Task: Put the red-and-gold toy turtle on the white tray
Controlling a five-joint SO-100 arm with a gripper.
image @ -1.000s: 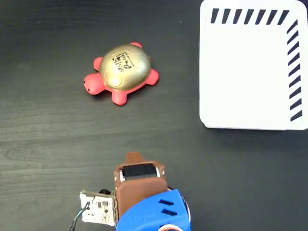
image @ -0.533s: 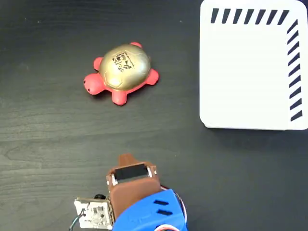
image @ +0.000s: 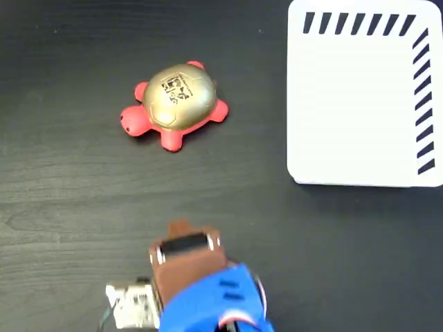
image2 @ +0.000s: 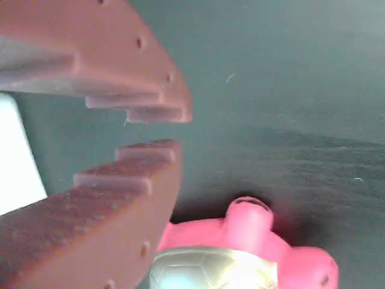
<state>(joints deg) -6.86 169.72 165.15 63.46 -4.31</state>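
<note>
Fixed view: the turtle (image: 174,105) sits on the dark wood-grain surface (image: 69,207), upper left of centre, well apart from everything else. Gold shell up, black print on top; red head points left, legs splayed on the surface. It is upright and untouched.

The tray (image: 353,104) lies flat at the upper right, partly cut by the right frame edge. Black diagonal stripes run along its far edge and its right edge. Nothing lies on it. A wide strip of bare surface separates it from the turtle.

The arm (image: 211,304) enters from the near edge, blue body with a brown front section. The end effector (image: 181,228) points toward the far side, its tip near the bottom centre — well short of the turtle and slightly to the right of its head. A small circuit board (image: 133,304) hangs at the arm's left side; the arm is somewhat blurred.

Wrist view: the two brown toothed fingers (image2: 120,174) fill the left half, a narrow gap between their tips — slightly parted, holding nothing. The turtle's red body and a sliver of gold shell show at the bottom edge, beyond the fingers, not between them. A slice of white tray shows at the left edge.
</note>
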